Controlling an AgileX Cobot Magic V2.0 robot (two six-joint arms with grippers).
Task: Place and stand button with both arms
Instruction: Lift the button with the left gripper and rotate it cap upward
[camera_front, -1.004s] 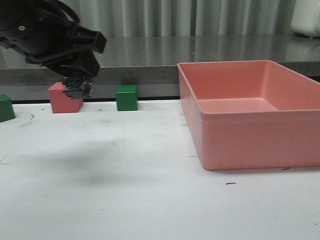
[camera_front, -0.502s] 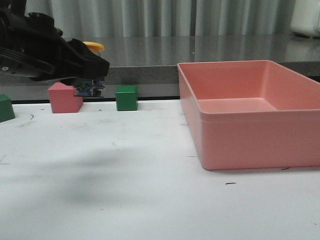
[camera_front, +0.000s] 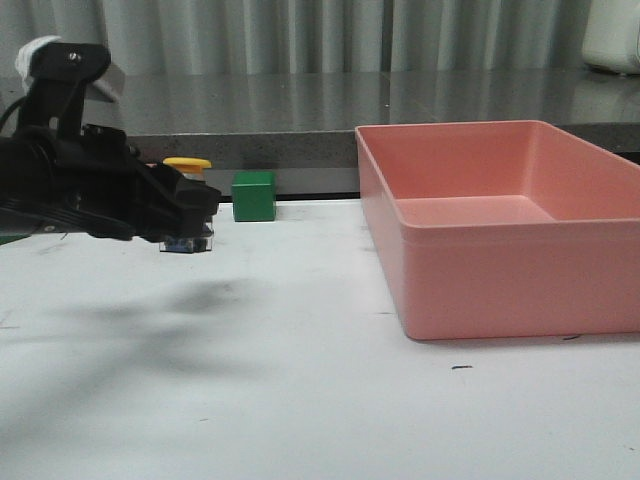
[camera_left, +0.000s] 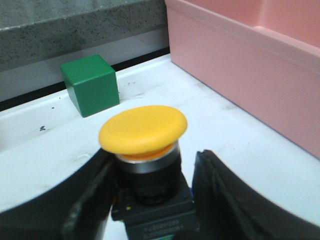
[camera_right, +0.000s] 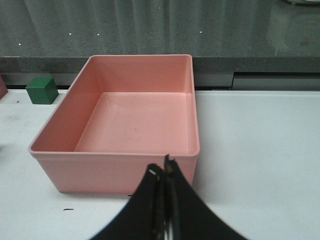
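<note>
On the left, our left gripper (camera_left: 150, 200) hugs the button (camera_left: 144, 131) upright, cap up; our right gripper (camera_right: 165, 172) stays pinched shut, empty, far right.

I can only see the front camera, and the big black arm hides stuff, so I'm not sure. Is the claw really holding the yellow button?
Observer: Yes. The left wrist view shows the left claw closed on the button, with a finger on each side of its black base. It is upright, yellow cap on top.
Operator: Where's the other claw? I can't see it at all!
Observer: The right claw is shut with nothing in it. It hangs over the table in front of the near wall of the pink bin.
Operator: Is anything inside the bin?
Observer: No. The right wrist view shows its whole floor bare.
</note>
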